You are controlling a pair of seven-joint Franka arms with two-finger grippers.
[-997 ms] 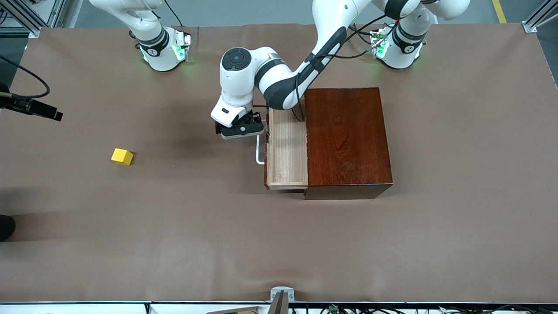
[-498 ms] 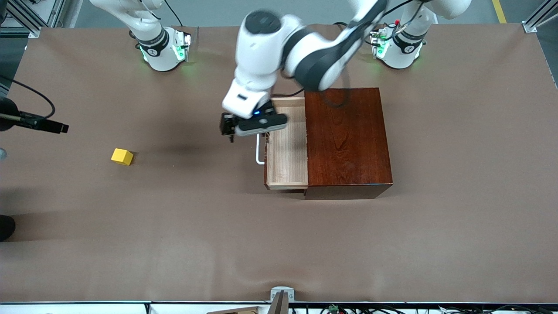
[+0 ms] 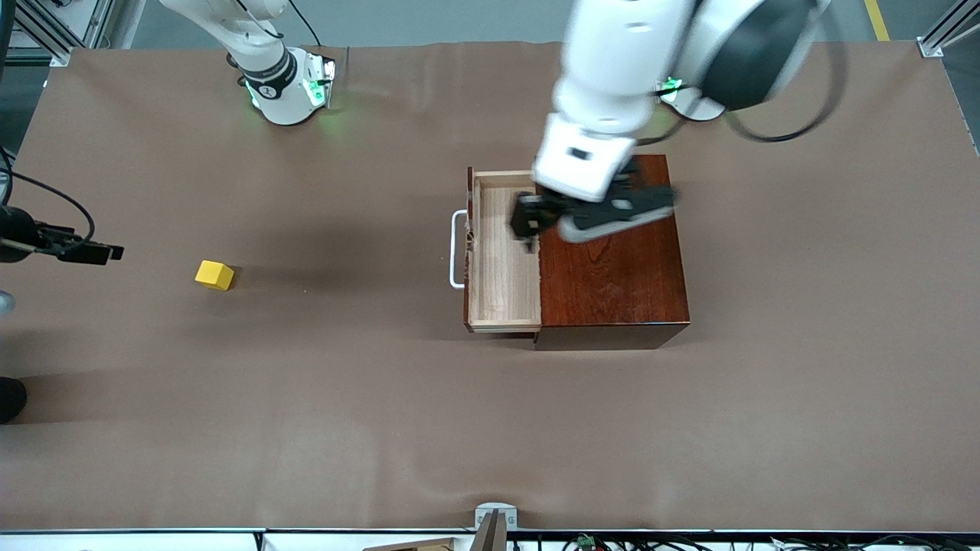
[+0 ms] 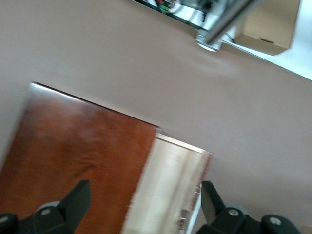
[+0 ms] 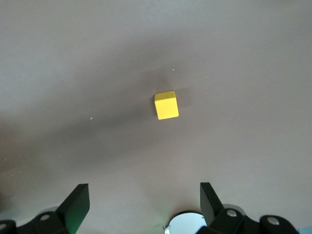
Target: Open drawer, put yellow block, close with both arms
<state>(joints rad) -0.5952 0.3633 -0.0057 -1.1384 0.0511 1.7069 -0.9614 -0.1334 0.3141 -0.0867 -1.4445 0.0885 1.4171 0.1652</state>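
Box [image 3: 612,252] top: glossy dark red-brown wood, grain visible. Drawer [image 3: 501,260] tray: pale, matt, unfinished-looking wood. Table cover [image 3: 306,398]: matt brown sheet, slightly wrinkled; yellow block [image 3: 214,275] smooth, matt.

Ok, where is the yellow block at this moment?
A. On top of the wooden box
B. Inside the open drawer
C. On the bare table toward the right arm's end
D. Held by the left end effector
C: the yellow block sits alone on the table, well apart from the open drawer, with no end effector touching it.

Probably a robotics lab: aluminium frame posts [image 3: 945,30], cabling, brown-covered table [image 3: 306,428].
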